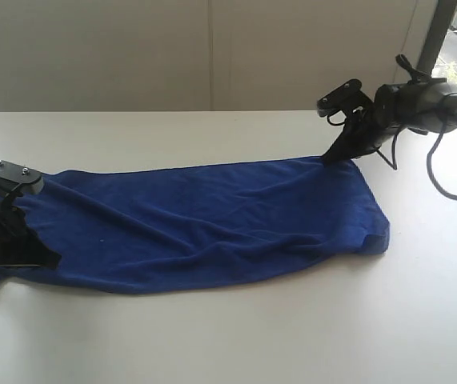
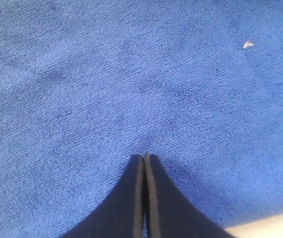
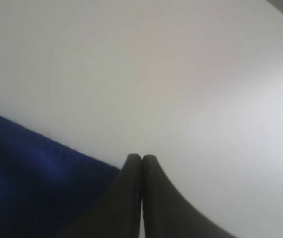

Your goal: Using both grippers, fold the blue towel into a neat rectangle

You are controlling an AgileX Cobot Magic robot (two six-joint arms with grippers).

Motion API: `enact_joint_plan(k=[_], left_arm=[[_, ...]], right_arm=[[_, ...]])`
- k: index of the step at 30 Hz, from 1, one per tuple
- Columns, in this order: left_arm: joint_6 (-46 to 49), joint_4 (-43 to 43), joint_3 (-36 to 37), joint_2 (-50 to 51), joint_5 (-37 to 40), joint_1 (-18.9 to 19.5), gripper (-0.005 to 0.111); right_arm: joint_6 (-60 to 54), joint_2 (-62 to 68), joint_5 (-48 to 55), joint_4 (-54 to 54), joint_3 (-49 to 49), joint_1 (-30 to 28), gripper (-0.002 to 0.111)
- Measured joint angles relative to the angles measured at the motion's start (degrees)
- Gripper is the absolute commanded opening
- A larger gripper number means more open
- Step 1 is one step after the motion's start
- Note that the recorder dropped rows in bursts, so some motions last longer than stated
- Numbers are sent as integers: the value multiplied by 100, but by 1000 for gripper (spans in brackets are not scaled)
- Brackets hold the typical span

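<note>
Lying lengthwise across the white table [image 1: 228, 344], the blue towel [image 1: 212, 220] stretched from the far left of the scene to right of centre; it sat in a single rumpled layer, with long soft ridges running along it and a small bunching at its near right corner.

We saw the left gripper [image 2: 144, 157] low over the towel's left end, its two black fingers nearly shut, most likely with a pinch of cloth between them; the right gripper [image 3: 141, 157] was closed and empty, its tips at the towel's far right corner, just where the blue edge met the bare table.

We judged the towel light, limp and not at all fragile; its looped pile looked grippy rather than slippery, so a pinch would likely hold, yet the cloth would sag and drag between two lifted points instead of keeping its shape.

We thought the best holds were the two corners along the far long edge, one per gripper; the jaws would first need to part, then nip only the corner's edge.
</note>
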Motion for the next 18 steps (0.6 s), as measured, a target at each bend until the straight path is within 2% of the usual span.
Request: enact_joint_plan(k=[5,11,18], left_arm=[[0,0,0,0,-23,0,0],[0,61,-149,-72,195,0,0],[-134,85,-662,-1061,542,0,0]], right_arm=[[0,-75,30,-12,-107,-10,0],[4,-659,767,166,-201,-10,0],[4,-1702,1993,611,-223,-10,0]])
